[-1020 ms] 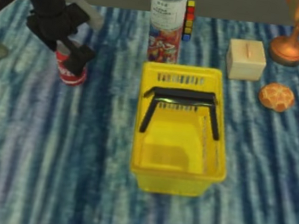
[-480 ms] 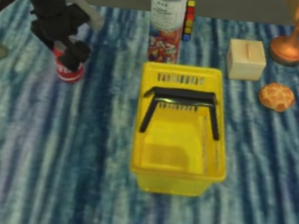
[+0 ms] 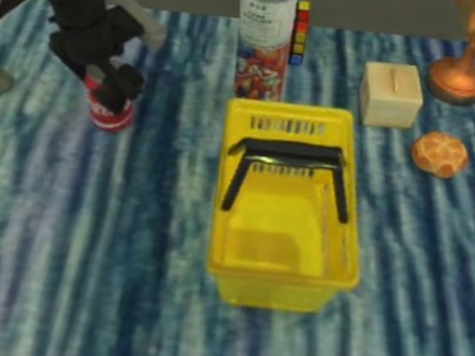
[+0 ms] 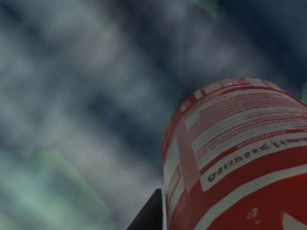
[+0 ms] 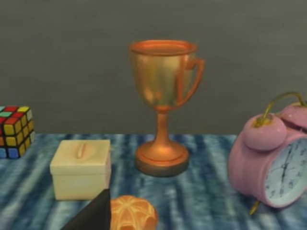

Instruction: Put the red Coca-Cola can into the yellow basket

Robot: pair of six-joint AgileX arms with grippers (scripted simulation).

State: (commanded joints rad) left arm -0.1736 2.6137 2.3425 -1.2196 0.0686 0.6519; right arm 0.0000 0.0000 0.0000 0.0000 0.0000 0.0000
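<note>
The red Coca-Cola can (image 3: 111, 114) is at the table's far left, upright, with my left gripper (image 3: 109, 88) shut on its upper part from above. In the left wrist view the can (image 4: 240, 158) fills the lower right of the frame, and a dark fingertip (image 4: 148, 215) presses against its side. The yellow basket (image 3: 277, 288) stands in the middle of the table, well to the right of the can, with its black handles (image 3: 291, 154) folded across its far half. My right arm is out of the top view. One dark fingertip (image 5: 96, 213) of its gripper shows, holding nothing.
A tall white canister (image 3: 265, 36) and a puzzle cube (image 3: 300, 32) stand just behind the basket. At the back right are a cream box (image 3: 390, 94), a bronze trophy (image 3: 461, 74) and a bread roll (image 3: 438, 153). A pink alarm clock (image 5: 273, 163) stands to the right of them.
Over the first half second my left gripper and the can shifted a little toward the far left. Since then nothing has moved.
</note>
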